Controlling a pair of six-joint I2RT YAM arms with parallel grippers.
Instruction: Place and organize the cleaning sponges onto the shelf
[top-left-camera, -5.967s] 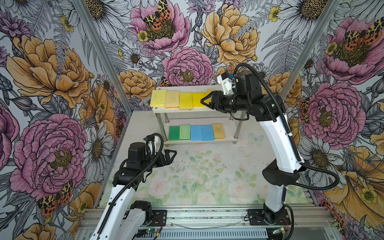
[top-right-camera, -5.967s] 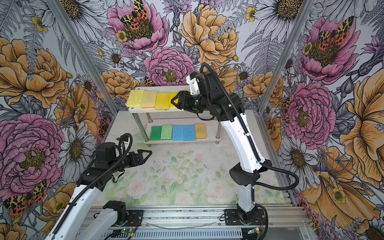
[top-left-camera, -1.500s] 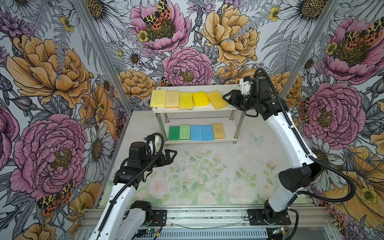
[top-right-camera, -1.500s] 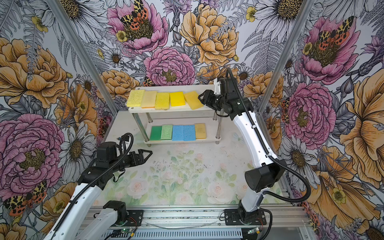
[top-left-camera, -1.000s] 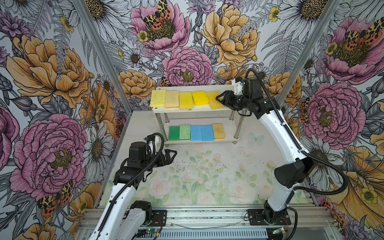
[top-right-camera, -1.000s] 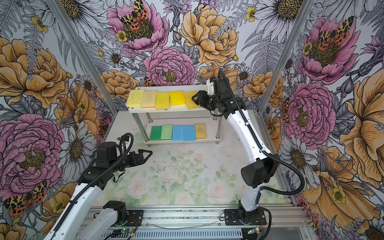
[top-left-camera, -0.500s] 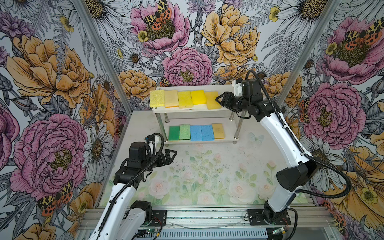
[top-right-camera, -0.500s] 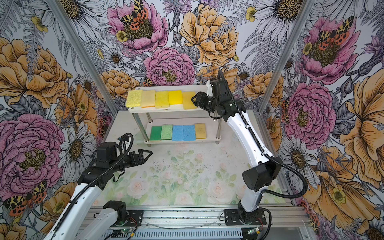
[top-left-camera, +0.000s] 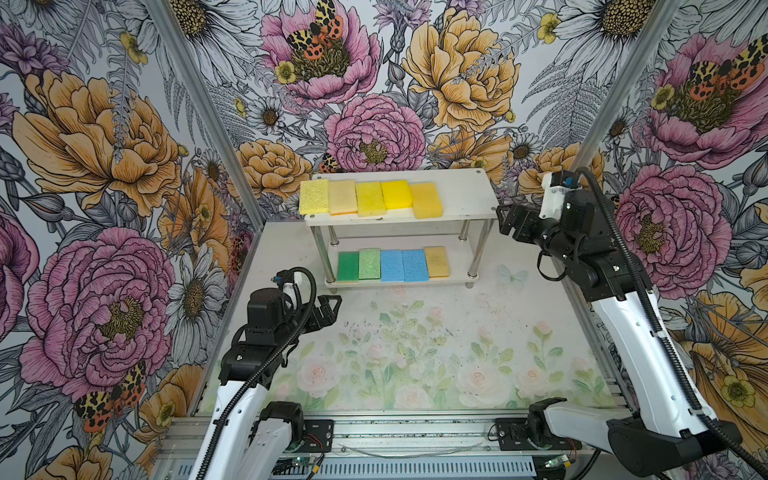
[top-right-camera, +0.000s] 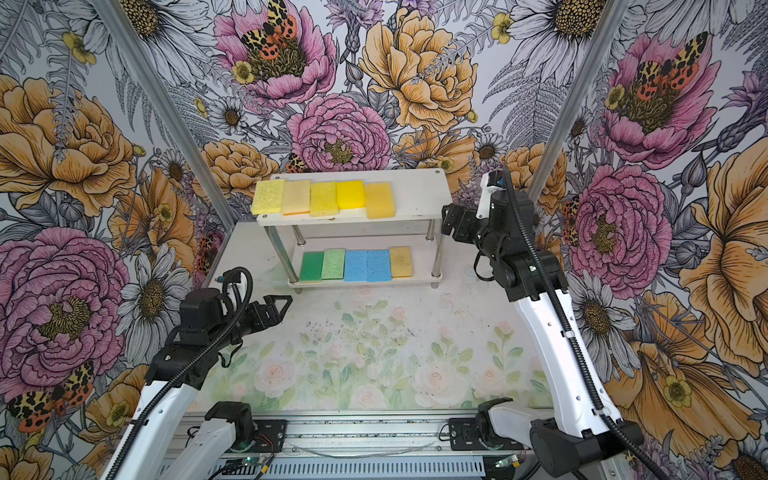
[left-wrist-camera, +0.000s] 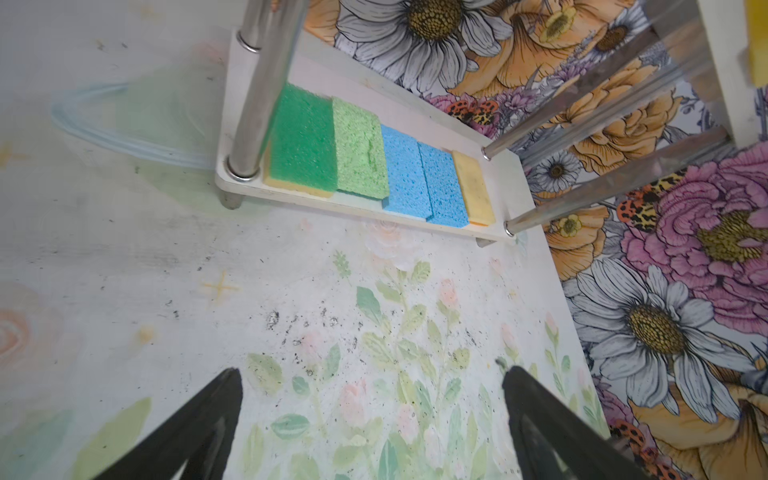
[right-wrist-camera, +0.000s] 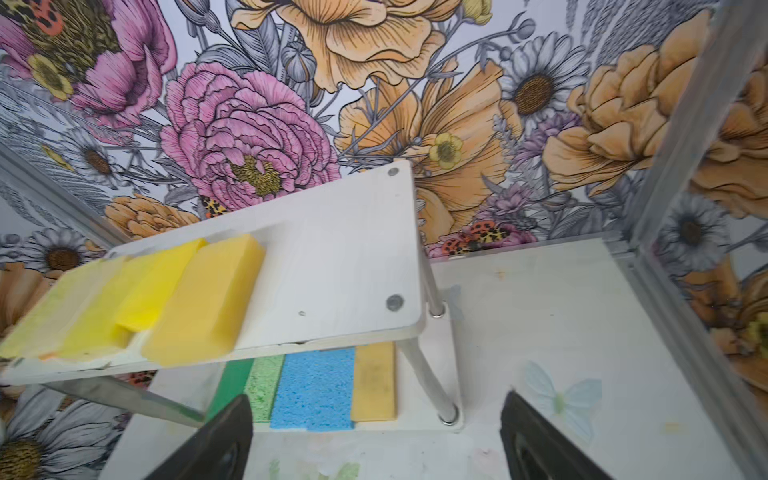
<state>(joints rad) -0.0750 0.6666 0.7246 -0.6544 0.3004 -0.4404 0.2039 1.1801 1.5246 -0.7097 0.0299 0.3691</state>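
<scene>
The shelf (top-left-camera: 461, 195) (top-right-camera: 415, 195) stands at the back centre. Several yellow and tan cleaning sponges lie in a row on its top board, the tan-yellow one (top-left-camera: 426, 200) (right-wrist-camera: 208, 303) being the rightmost. The lower board (left-wrist-camera: 324, 72) carries a dark green sponge (top-left-camera: 348, 267), a light green one (top-left-camera: 369, 264), two blue ones (top-left-camera: 403, 266) and a tan one (top-left-camera: 436, 262). My right gripper (top-left-camera: 503, 218) (top-right-camera: 446, 220) (right-wrist-camera: 376, 399) hangs open and empty just off the top board's right end. Well above the table, my left gripper (top-left-camera: 332, 307) (top-right-camera: 282, 307) (left-wrist-camera: 370, 374) is open and empty in front of the shelf's left end.
Flowered walls close in the table on three sides, with metal corner posts (top-left-camera: 199, 95) at the back. The right third of the shelf's top board is bare. A metal rail (top-left-camera: 395, 436) runs along the table's front edge.
My right gripper has opened, left the tan-yellow sponge beside the yellow row on the top board, and drawn back to the right, off the shelf's end. The left arm has moved only slightly.
</scene>
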